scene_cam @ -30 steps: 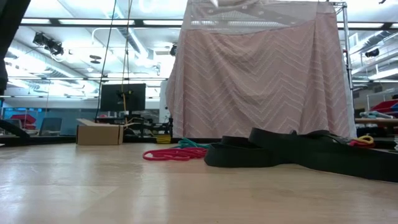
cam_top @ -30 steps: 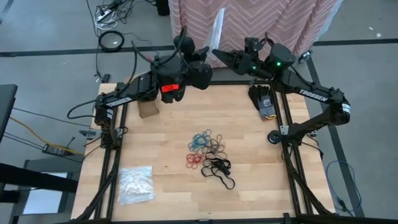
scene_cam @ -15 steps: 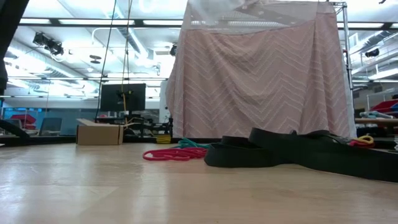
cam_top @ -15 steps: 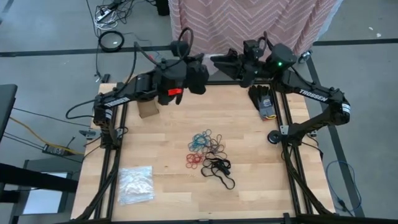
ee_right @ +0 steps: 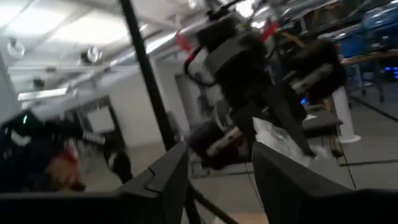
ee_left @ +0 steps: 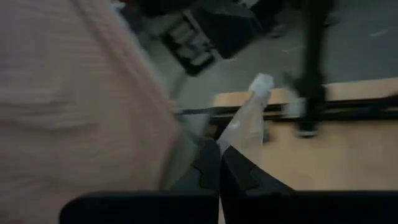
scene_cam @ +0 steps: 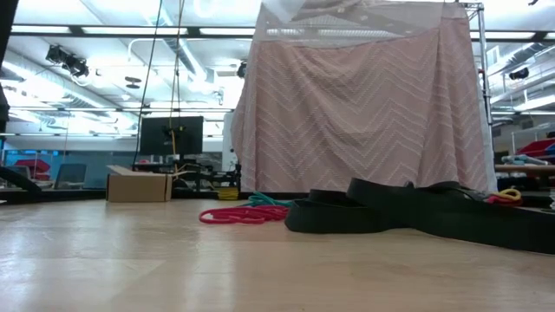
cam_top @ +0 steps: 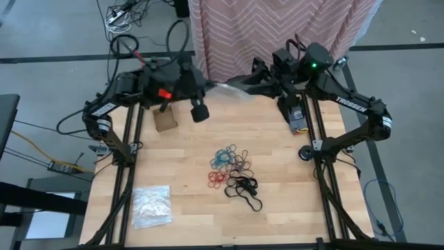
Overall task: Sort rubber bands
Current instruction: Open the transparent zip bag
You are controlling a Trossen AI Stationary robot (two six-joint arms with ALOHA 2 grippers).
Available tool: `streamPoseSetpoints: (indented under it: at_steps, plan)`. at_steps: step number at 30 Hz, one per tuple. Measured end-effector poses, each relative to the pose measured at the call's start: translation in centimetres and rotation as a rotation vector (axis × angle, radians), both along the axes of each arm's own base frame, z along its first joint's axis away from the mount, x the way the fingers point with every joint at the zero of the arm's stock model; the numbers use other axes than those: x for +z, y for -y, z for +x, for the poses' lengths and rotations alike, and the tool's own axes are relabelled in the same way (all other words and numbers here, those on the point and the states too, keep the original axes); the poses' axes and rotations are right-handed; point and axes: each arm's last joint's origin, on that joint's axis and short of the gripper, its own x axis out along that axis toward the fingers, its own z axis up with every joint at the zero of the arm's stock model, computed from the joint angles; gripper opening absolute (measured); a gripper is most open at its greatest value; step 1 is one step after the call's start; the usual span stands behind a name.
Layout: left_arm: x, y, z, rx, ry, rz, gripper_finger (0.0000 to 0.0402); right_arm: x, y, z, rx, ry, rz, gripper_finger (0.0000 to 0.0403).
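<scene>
The rubber bands (cam_top: 232, 167) lie in a loose pile at the table's middle, blue-teal, red, tan and black; the low view shows red ones (scene_cam: 234, 215) and black ones (scene_cam: 390, 215). My left gripper (cam_top: 208, 85) is shut on a clear crinkly plastic bag (cam_top: 227, 87) above the table's far edge. My right gripper (cam_top: 247, 82) faces it, open, with its fingers either side of the bag's free end (ee_right: 280, 140); I cannot tell whether they touch it. My left gripper pinches one narrow end of the clear bag (ee_left: 227, 144) between its two fingers (ee_left: 239, 177). The fingers point about level toward the table's right. The bag is lifted clear and sticks out beyond the fingertips toward my right gripper.
A pink chevron cloth (cam_top: 277, 28) hangs just beyond the far edge. A small cardboard box (cam_top: 165, 122) sits far left. A pair of black and grey gloves lies at the far right. Another clear bag (cam_top: 151, 205) lies near the front left corner.
My left gripper has drawn back toward the table's front edge and rolled its wrist, staying shut on the bag. The bag, which stood upright over the far edge, now lies about level between the two grippers. My right gripper's wrist has turned and moved toward the front edge.
</scene>
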Motion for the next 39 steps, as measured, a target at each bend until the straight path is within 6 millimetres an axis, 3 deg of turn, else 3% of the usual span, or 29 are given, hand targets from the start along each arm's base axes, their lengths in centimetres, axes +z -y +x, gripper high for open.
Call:
streamPoseSetpoints:
  at_steps: [7, 10, 14, 26, 39]
  plan:
    - [-1.4, 0.1, 1.0, -0.134, -0.066, -0.158, 0.0, 0.7, -1.4, -2.0, -0.034, -0.239, -0.189, 0.0136]
    - [-1.5, 0.0, 1.3, -0.153, -0.055, -0.185, 0.0, 1.2, -2.4, -3.4, -0.136, -0.357, -0.302, 0.0134]
    - [-1.9, -0.2, 2.3, -0.155, -0.049, -0.226, 0.0, 0.9, -3.3, -3.8, -0.221, -0.464, -0.354, 0.0137]
    - [-5.3, -0.8, 7.1, -0.175, -0.087, -0.41, 0.0, 0.4, -5.3, -2.5, -0.195, -0.474, -0.389, 0.0137]
    - [-4.3, -0.7, 7.6, -0.218, 0.022, -0.439, 0.0, 0.3, -5.7, -2.5, -0.18, -0.488, -0.393, 0.013]
